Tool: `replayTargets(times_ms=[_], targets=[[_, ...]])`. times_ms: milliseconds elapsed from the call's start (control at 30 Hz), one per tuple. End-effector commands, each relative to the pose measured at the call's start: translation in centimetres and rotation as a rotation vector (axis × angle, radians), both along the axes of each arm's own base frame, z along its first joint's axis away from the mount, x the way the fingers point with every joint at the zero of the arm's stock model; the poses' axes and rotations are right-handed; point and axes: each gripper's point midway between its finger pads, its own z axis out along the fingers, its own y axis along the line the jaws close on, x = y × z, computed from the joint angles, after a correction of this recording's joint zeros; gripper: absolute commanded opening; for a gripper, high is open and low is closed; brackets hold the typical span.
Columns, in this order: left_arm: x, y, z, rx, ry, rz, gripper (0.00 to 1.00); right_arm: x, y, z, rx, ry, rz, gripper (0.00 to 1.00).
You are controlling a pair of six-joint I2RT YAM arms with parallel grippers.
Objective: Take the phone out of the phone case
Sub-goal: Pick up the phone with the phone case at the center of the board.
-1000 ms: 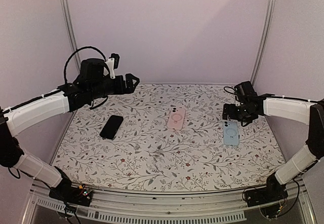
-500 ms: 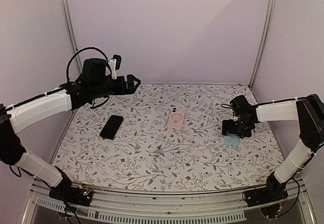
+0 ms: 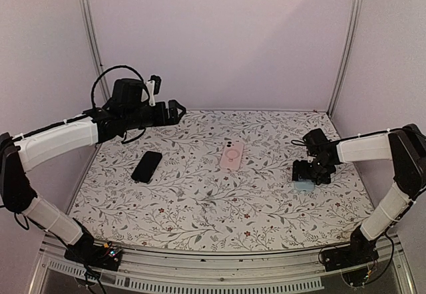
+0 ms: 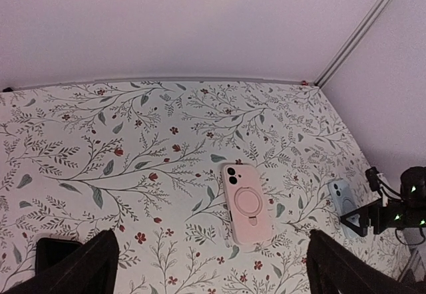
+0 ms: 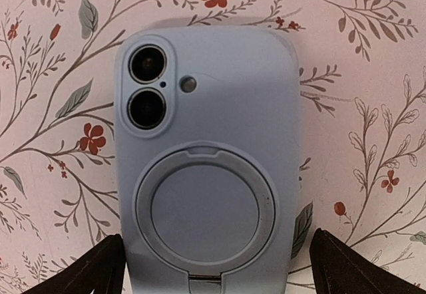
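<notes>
A light blue phone case lies back-up on the floral table, with a ring stand and the phone's two camera lenses showing through it. My right gripper is open low over it, one finger on each long side of the case, gripping nothing. From above the right gripper hides most of the blue case. A pink phone case lies at mid table. My left gripper hangs open high over the back left, and its view shows the pink case ahead.
A bare black phone lies face-up at the left, seen also as the black phone beside my left finger. Pale lilac walls and metal posts close the table at the back and sides.
My right gripper has come down and toward me, from above the blue case's far end to straddling it. The left arm has edged slightly to the right.
</notes>
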Motion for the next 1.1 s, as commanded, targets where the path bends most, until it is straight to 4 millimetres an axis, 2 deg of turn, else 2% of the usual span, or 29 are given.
replayTargets(times_ms=[0, 200, 500, 600, 800, 900, 1067], targets=[[0.7, 0.4, 1.2, -0.025, -0.009, 0.013, 0.99, -0.2, -0.1, -0.4, 0.008, 0.007, -0.020, 0.99], [0.8, 0.6, 0.7, -0.032, 0.003, 0.010, 0.99, -0.4, -0.1, -0.8, -0.021, 0.026, -0.024, 0.98], [1.2, 0.6, 0.3, -0.045, 0.020, -0.009, 0.99, -1.5, 1.4, -1.9, -0.033, 0.065, -0.026, 0.93], [1.2, 0.7, 0.1, -0.053, 0.024, -0.012, 0.99, -1.8, 1.7, -2.1, -0.041, 0.077, -0.022, 0.88], [1.2, 0.5, -0.1, -0.073, 0.036, -0.030, 0.99, -1.7, 2.3, -1.9, -0.034, 0.077, -0.014, 0.69], [1.3, 0.5, -0.2, -0.078, 0.041, -0.035, 0.99, -1.3, 2.8, -1.4, -0.013, 0.066, -0.004, 0.61], [1.2, 0.2, -0.3, -0.102, 0.052, -0.057, 0.99, -0.3, 4.8, 0.4, 0.061, 0.021, 0.056, 0.52]])
